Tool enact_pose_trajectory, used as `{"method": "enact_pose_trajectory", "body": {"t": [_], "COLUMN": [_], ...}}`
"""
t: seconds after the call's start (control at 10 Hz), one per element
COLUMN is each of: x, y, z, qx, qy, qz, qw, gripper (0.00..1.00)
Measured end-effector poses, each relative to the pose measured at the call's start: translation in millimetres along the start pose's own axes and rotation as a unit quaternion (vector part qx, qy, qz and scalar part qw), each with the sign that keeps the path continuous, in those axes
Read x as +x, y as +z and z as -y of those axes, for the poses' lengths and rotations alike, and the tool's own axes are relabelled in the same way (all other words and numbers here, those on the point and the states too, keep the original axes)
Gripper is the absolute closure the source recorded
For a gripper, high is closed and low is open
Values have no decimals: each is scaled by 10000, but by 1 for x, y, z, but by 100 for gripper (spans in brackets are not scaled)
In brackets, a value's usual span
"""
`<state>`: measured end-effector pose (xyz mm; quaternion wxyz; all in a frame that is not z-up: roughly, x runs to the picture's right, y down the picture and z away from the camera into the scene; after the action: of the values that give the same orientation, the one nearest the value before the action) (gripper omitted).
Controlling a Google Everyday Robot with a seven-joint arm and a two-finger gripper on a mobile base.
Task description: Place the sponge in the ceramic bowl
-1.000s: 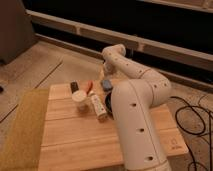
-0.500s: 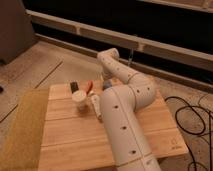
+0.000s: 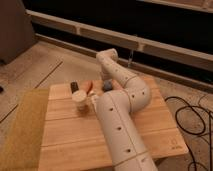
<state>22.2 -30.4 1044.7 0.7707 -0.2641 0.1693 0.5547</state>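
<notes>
Behind my arm (image 3: 120, 131), near the table's (image 3: 65, 142) far edge, my gripper (image 3: 105, 80) sits right at the sponge (image 3: 107, 87); whether it holds it I cannot tell. With the bowl hidden from view, a blind drop could miss.

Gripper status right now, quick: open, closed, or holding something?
Gripper: cannot be told. It is low at the far side of the table, mostly hidden behind the arm.
</notes>
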Motion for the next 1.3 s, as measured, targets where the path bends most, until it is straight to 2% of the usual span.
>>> {"method": "enact_pose_trajectory", "body": {"t": [0.1, 0.3, 0.6, 0.7, 0.9, 1.0, 1.3], "x": [1, -4, -7, -15, -17, -16, -12], "y": [-1, -13, -29, -53, -60, -61, -71], "z": [1, 4, 7, -1, -16, -20, -18], "qx": [-26, -50, -6, -114, -373, -423, -392], "qy": [14, 67, 56, -55, -110, -142, -197], "qz": [-32, 38, 50, 150, 178, 156, 104], "qw": [10000, 10000, 10000, 9998, 9991, 9989, 9990], "gripper": [90, 100, 100, 100, 100, 100, 100]}}
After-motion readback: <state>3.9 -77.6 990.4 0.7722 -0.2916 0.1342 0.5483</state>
